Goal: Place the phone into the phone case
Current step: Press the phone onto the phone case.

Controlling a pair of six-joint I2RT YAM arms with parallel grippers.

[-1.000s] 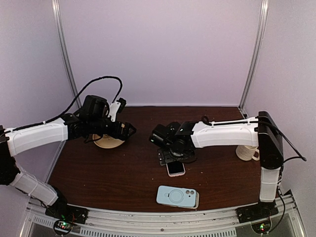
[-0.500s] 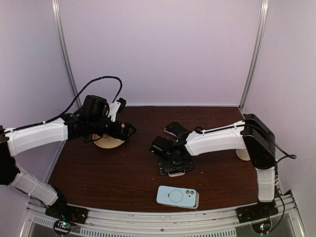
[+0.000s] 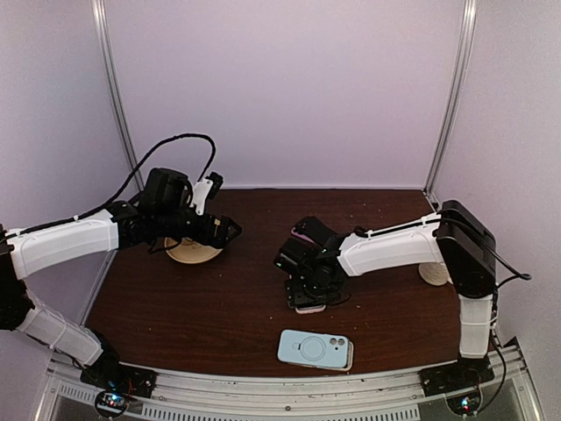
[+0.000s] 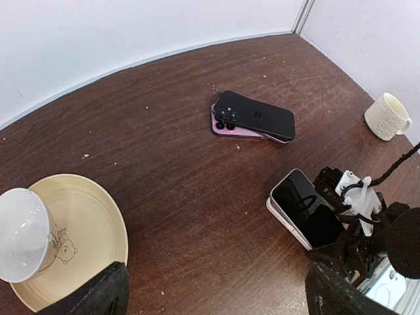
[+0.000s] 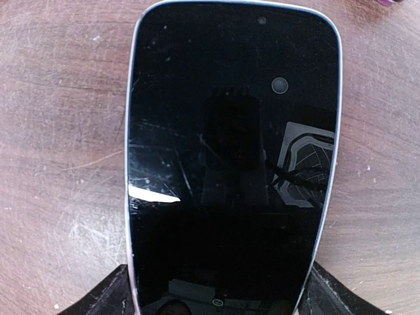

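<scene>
Dark wooden bench [image 3: 219, 307], lilac walls. Phone [image 5: 230, 164] lies screen-up at centre, directly beneath right end effector [image 3: 308, 288], whose fingers [image 5: 105, 295] straddle its long edges, spread wide; contact cannot be confirmed. Case [image 3: 316, 349] lies directly under the phone. Black phone [image 4: 259, 115] stacked on pink phone [image 4: 220, 126], just behind. Left end effector [image 3: 226, 231] fully spread, empty, above plate [image 4: 85, 216] carrying cup [image 4: 20, 223]. Mug [image 4: 387, 116] far right.

Cream mug [image 4: 387, 115]; white bowl [image 4: 21, 226] on plate [image 4: 85, 243]
</scene>
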